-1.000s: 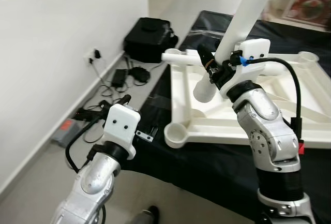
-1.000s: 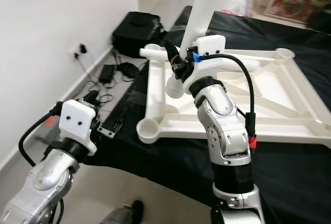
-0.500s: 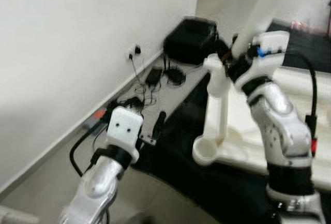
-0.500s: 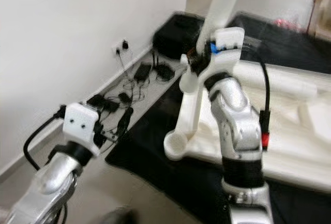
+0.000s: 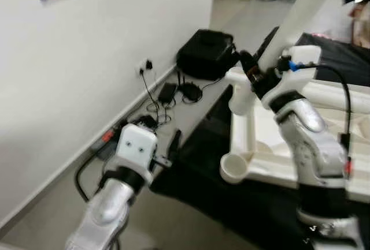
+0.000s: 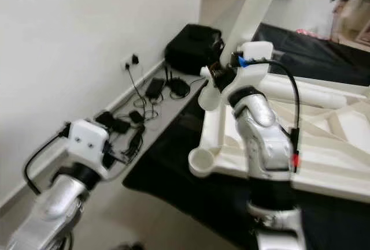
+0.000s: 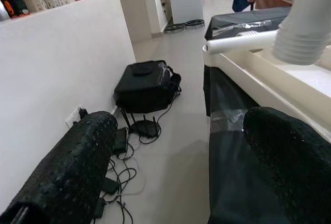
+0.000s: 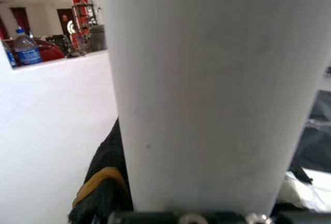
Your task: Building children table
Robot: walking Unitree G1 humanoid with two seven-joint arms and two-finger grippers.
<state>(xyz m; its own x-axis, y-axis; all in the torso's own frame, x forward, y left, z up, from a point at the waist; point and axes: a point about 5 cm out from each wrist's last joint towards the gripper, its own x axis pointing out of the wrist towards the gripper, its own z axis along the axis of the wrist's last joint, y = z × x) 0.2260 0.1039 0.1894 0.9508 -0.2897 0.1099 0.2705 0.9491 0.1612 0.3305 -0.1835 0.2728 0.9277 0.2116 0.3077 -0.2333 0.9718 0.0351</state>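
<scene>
1. The white table leg is pinched in my right jaws; in the right wrist view it runs straight up between the black fingers. Its long axis leans up and away from me, and its lower, threaded end hangs just above the far left corner of the white table frame.

2. The frame lies upside down on the black-covered bench. An open round socket sits at the near left corner, and the corner under the leg has the end of another loose leg sticking out. The coming move turns on this: the leg's end must go down into an open corner socket, so its tilt has to line up with the socket's upright axis first. That is my guess from how they stand.

3. My right arm is the one at the work. My left jaws are spread and hold nothing, low beside the bench edge, well apart from the frame.

4. Beyond the bench, a black bag and a tangle of cables lie on the floor by the wall.

5. Against the picture of a second ago, the whole view has swung so the wall takes more of it: my head moved. The leg is held as it was, near the same corner.
</scene>
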